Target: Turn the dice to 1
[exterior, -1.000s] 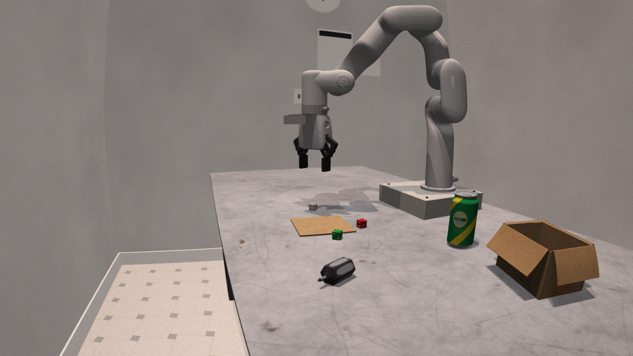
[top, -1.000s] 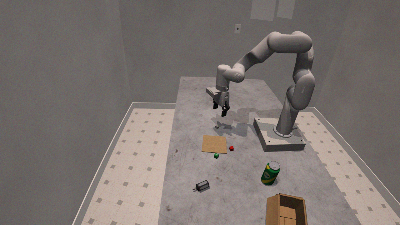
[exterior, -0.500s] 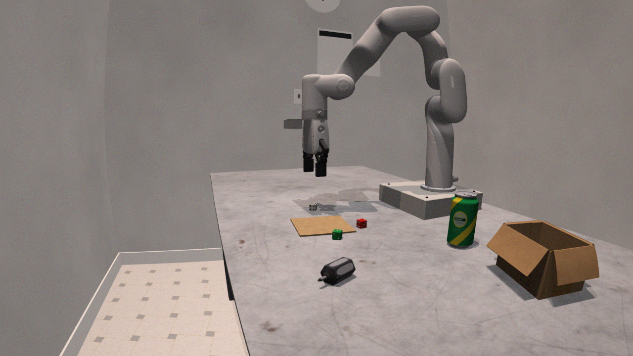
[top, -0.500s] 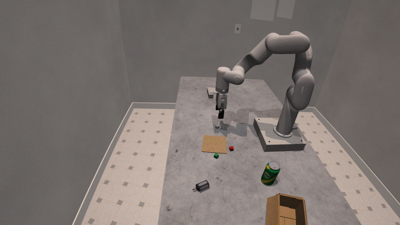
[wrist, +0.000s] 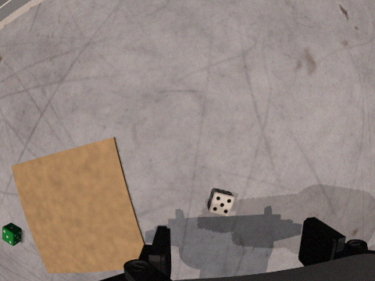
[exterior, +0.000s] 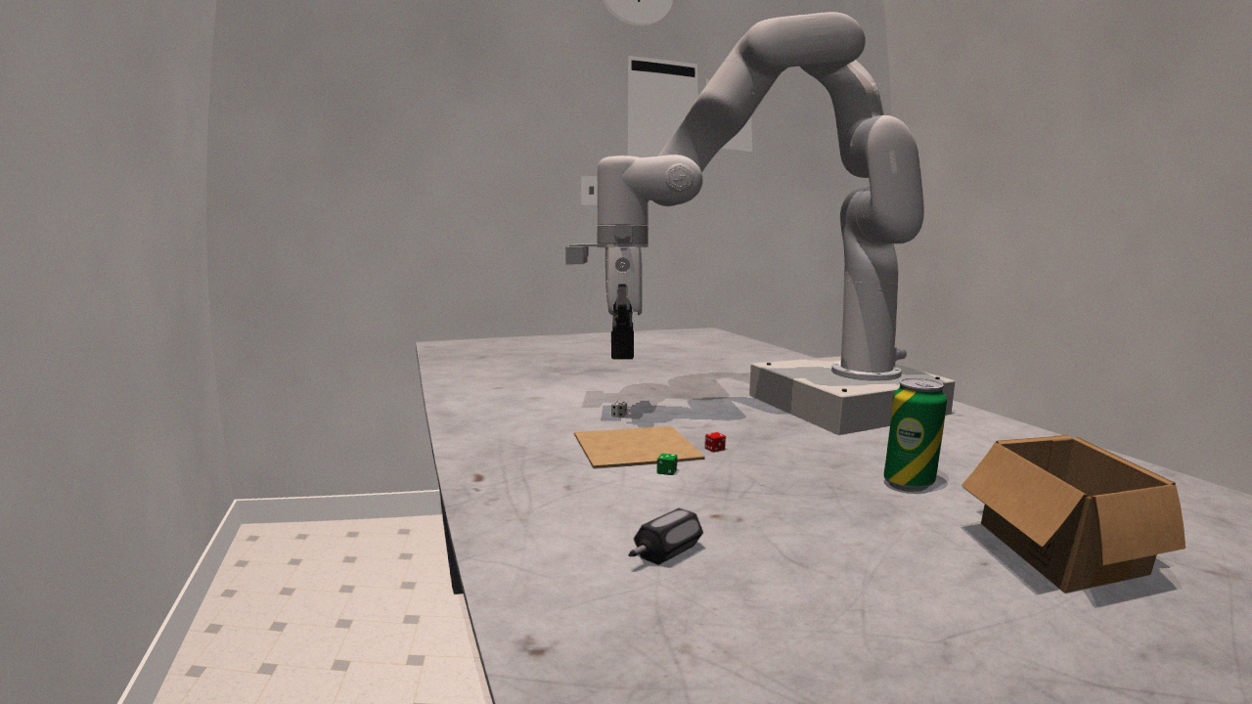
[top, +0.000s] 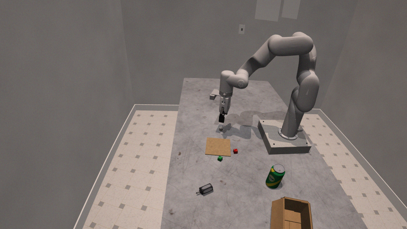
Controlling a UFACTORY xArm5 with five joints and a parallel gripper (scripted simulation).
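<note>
Hanging above the worktop [top: 193, 170] [exterior: 787, 612] [wrist: 176, 58], the gripper [top: 221, 117] [exterior: 622, 343] [wrist: 239, 246] has its two fingers spread wide with nothing between them, which I can only make out in the wrist view, where they stand well apart along the bottom of the frame; the top and exterior views catch them edge-on. That wrist view also shows me five pips on top of the white die [top: 220, 128] [exterior: 620, 409] [wrist: 221, 202], just below the centre of the frame, off the mat [top: 217, 147] [exterior: 638, 446] [wrist: 78, 207], which fills the lower left. At its far left edge sits the green die [top: 219, 158] [exterior: 667, 463] [wrist: 12, 234], beside the mat rather than on it. For the red die [top: 235, 151] [exterior: 715, 442] I have to turn to the top and exterior views, where it rests just right of the mat. Only those two also give me the green can [top: 275, 176] [exterior: 915, 434] on the right, the open cardboard box [top: 277, 215] [exterior: 1033, 490] at lower right and the dark screwdriver-like tool [top: 206, 189] [exterior: 668, 535] low in the middle.

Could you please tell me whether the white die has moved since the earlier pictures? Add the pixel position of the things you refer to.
No, the white die [top: 220, 128] [exterior: 620, 409] [wrist: 221, 202] sits in the same spot beyond the mat [top: 218, 147] [exterior: 637, 446] [wrist: 78, 207].
</note>
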